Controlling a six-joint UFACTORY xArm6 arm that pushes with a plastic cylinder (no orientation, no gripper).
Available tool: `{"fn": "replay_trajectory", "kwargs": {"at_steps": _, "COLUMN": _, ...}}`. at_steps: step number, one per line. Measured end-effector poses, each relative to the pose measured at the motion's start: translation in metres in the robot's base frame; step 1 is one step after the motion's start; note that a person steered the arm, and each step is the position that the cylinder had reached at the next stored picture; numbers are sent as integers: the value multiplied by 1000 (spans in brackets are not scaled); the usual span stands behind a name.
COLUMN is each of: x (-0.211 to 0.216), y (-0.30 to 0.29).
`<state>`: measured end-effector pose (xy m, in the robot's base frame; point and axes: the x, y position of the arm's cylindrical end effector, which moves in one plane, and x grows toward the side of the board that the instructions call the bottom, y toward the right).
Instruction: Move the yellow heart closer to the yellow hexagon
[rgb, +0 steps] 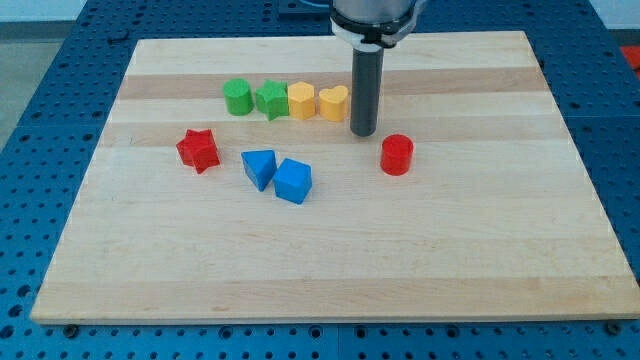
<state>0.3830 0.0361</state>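
Observation:
The yellow heart (333, 102) lies near the view's top, just right of the yellow hexagon (301, 101), and the two sit side by side, almost touching. My tip (363, 133) is on the board just right of the yellow heart, with a narrow gap between them. The rod rises straight up from it to the arm at the view's top.
A green cylinder (237, 96) and a green star (270, 99) continue the row to the left of the hexagon. A red cylinder (397, 155) stands right of my tip. A red star (198, 150) and two blue blocks (259, 167) (293, 181) lie lower left.

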Motion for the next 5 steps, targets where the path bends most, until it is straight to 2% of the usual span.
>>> {"fn": "replay_trajectory", "kwargs": {"at_steps": 2, "x": -19, "y": -5}}
{"fn": "replay_trajectory", "kwargs": {"at_steps": 5, "x": -20, "y": -30}}
